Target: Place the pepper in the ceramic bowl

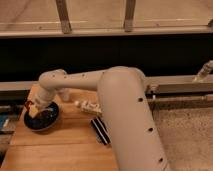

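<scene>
The ceramic bowl (44,120) is a dark round dish at the left end of the wooden table (60,150). My gripper (34,110) hangs low over the bowl's left half, at the end of the pale arm (80,80) that reaches in from the right. A small reddish bit that looks like the pepper (28,105) shows at the gripper's left side, above the bowl's left rim. Most of it is hidden by the gripper, and I cannot tell whether it is held or resting in the bowl.
A black-and-white striped block (100,131) lies on the table right of the bowl. A small whitish object (89,106) lies behind it, near the arm. My bulky arm link (130,125) covers the table's right side. A dark ledge and rail run along the back.
</scene>
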